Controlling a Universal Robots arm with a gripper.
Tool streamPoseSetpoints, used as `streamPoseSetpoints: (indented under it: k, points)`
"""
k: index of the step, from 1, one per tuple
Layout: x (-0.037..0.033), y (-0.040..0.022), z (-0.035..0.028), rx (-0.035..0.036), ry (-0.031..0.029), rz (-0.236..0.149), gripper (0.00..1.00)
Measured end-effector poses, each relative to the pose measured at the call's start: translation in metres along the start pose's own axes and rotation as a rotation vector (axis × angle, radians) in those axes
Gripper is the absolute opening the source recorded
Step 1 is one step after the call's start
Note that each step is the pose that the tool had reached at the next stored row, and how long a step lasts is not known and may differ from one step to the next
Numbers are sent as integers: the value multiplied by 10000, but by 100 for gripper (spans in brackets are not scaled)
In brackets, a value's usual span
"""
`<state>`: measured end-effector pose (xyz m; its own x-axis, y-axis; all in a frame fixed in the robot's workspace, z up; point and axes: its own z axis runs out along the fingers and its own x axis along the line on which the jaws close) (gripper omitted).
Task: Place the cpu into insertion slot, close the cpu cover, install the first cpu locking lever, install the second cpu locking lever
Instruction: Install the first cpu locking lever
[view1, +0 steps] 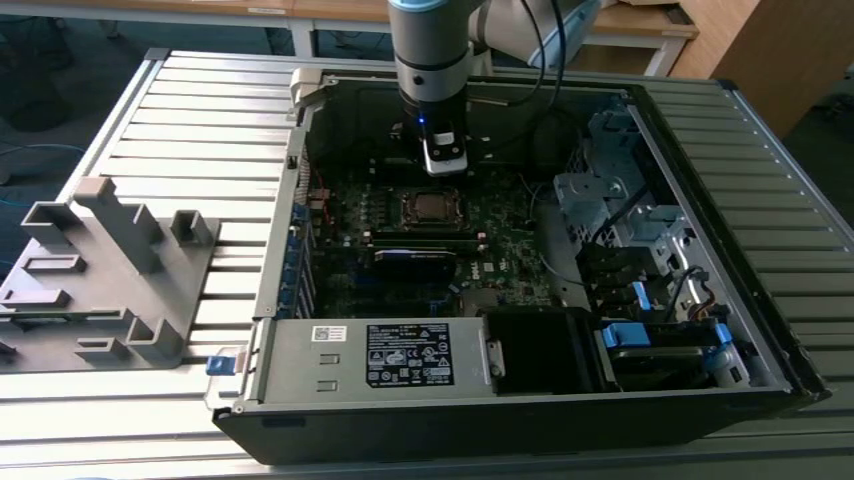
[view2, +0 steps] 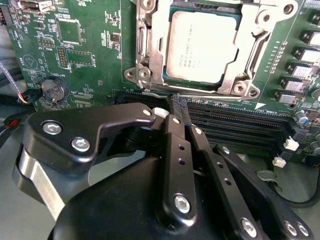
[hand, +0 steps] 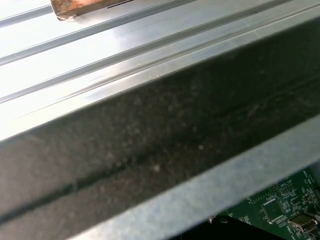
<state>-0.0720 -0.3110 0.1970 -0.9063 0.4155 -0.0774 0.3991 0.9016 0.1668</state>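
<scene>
With the cpu (view2: 200, 47) seated in the insertion slot (view2: 150, 50) and the cpu cover (view2: 240, 65) down, lever steps remain; fingers (view2: 181, 107) pinched together, empty, hovering just beside the socket. Next needs hooking a lever.

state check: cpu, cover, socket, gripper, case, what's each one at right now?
cpu: seated flat in the insertion slot, metal top facing up.
insertion slot: occupied by the cpu.
cpu cover: lowered over the slot, framing the cpu through its window.
gripper: fingers together, holding nothing, tips beside the socket's edge over the memory slots.
computer case: side panel off, lying open on the table.
</scene>
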Motion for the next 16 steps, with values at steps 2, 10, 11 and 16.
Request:
streamPoseSetpoints:
  k: [2,10,11,16]
  points:
    - [-1,-1,-2,61,-24,-11,11]
    - [-1,5,-24,71,-27,-12,11]
    - [-2,7,-35,70,-28,-12,11]
    - [-3,8,-43,68,-28,-13,11]
